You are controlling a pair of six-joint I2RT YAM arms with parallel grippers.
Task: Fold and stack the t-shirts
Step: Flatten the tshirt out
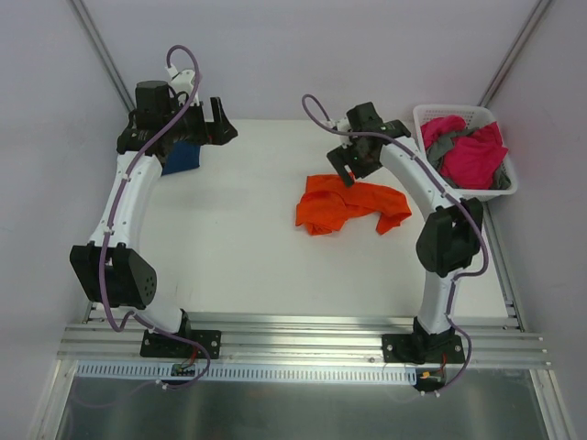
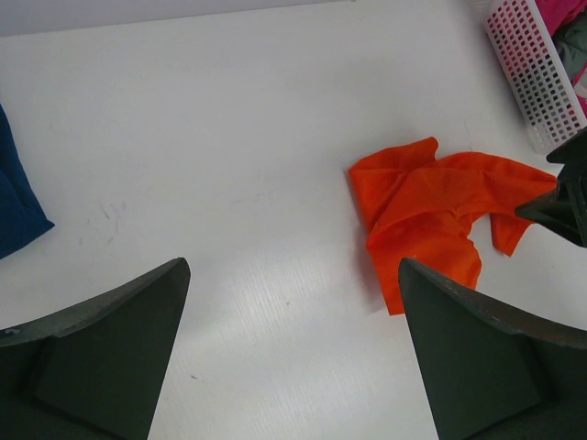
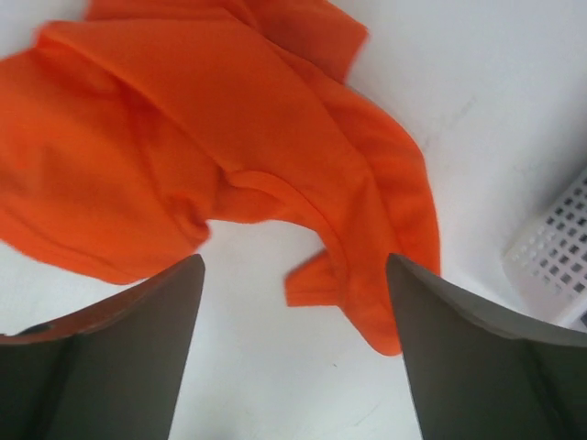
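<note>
Top view: orange shirt (image 1: 348, 203) lies crumpled right of centre. Your right gripper (image 3: 293, 275) hovers over it, jaws spread, empty. Left gripper (image 2: 293, 266) far left, also wide and empty. Looks like the flattening step: next you'll need to pinch an edge and pull it flat.

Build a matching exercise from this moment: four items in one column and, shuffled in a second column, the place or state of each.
Column one
1. bright orange cloth t-shirt
2. navy blue cloth t-shirt
3. magenta pink cloth t-shirt
4. right gripper

Column two
a. at the far left of the table, partly hidden by the left arm
b. open, holding nothing, over orange cloth
c. crumpled on the middle of the white table
d. inside the white slotted plastic basket

Pairs: 1-c, 2-a, 3-d, 4-b
</note>
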